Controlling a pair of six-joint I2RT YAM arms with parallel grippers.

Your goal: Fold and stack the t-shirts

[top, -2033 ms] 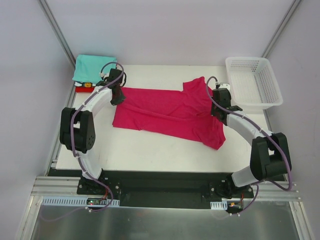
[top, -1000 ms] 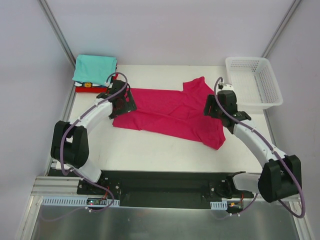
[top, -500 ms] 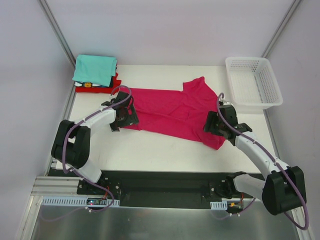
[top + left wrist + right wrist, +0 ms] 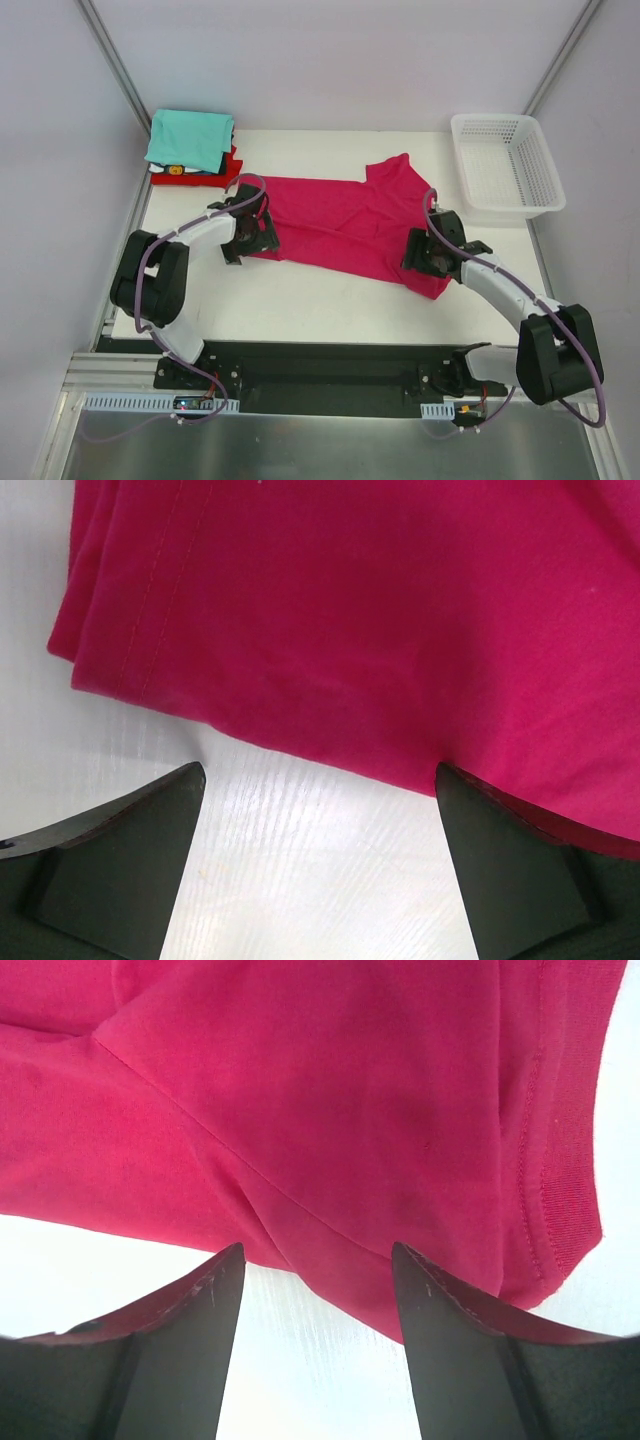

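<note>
We see the magenta t-shirt spread across the white surface. Our left pincer stands wide open at the shirt's near left corner. One finger is over bare surface just off the hem, the other meets the cloth's edge, and nothing is gripped. Our right pincer is partly open at the shirt's near right corner, its fingers straddling a creased bit of cloth without pinching it. Beyond the shirt's far left corner, a folded teal t-shirt lies on top of a red t-shirt. A white mesh basket sits off the shirt's far right.
</note>
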